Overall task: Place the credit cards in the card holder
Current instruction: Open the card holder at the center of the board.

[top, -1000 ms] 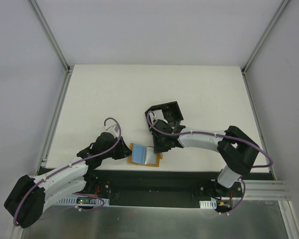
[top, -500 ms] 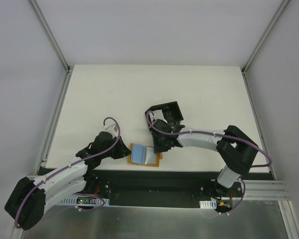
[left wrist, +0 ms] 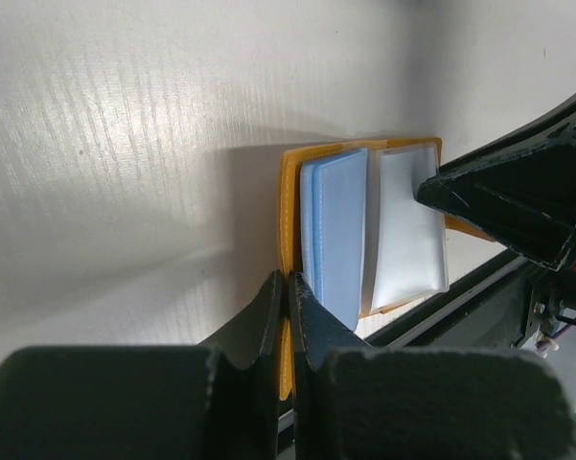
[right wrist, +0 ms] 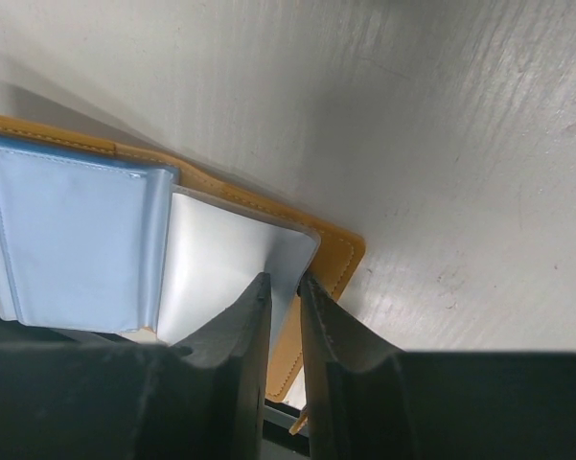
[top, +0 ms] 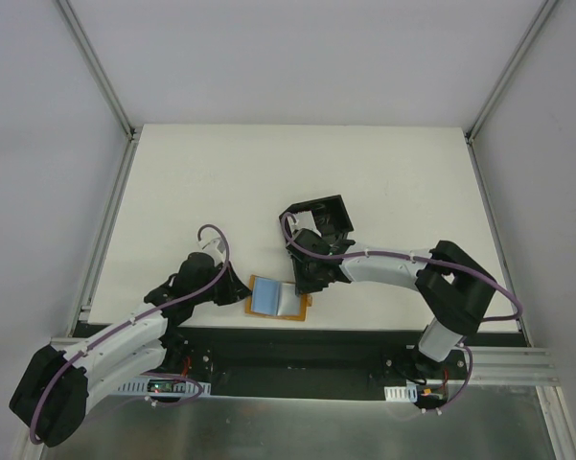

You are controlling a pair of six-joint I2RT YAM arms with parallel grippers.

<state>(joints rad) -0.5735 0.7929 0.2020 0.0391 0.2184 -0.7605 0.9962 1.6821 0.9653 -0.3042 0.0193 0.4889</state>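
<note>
A tan-orange folding wallet (top: 278, 299) lies open near the table's front edge, showing a blue flap (left wrist: 335, 230) and a pale clear sleeve (left wrist: 407, 225). My left gripper (left wrist: 288, 287) is shut on the wallet's tan-orange left edge; it also shows in the top view (top: 238, 290). My right gripper (right wrist: 286, 283) is closed on the corner of the pale sleeve (right wrist: 220, 273), at the wallet's right side (top: 307, 283). The black open box (top: 311, 206) stands just behind the right gripper. No loose credit card shows clearly.
The wallet (right wrist: 331, 259) lies close to the table's front edge, with the dark base rail (top: 297, 345) just beyond it. Metal frame posts (top: 96, 67) stand at the table's back corners.
My left arm has shifted slightly to the left. The wallet and the right arm have hardly moved.
</note>
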